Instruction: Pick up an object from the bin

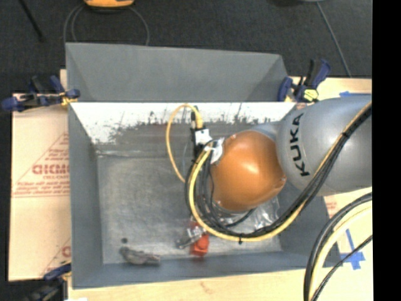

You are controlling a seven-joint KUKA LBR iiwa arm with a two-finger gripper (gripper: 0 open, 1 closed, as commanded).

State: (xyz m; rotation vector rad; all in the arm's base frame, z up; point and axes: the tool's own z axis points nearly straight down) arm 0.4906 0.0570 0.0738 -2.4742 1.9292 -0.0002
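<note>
In the camera view the grey arm (332, 149) reaches into the grey metal bin (83, 187) from the right. Its rounded orange cover (245, 169) sits over the right half of the floor, ringed by yellow and black cables (195, 182). Below the cover's lower left edge the gripper (192, 236) is down near the front wall. Cover and cables overlap it, so I cannot tell whether it is open or closed. A small red thing (199, 248) lies just beside it on the floor. A dark grey, flat, elongated piece (139, 256) lies to the left along the front wall, well apart from the gripper.
</note>
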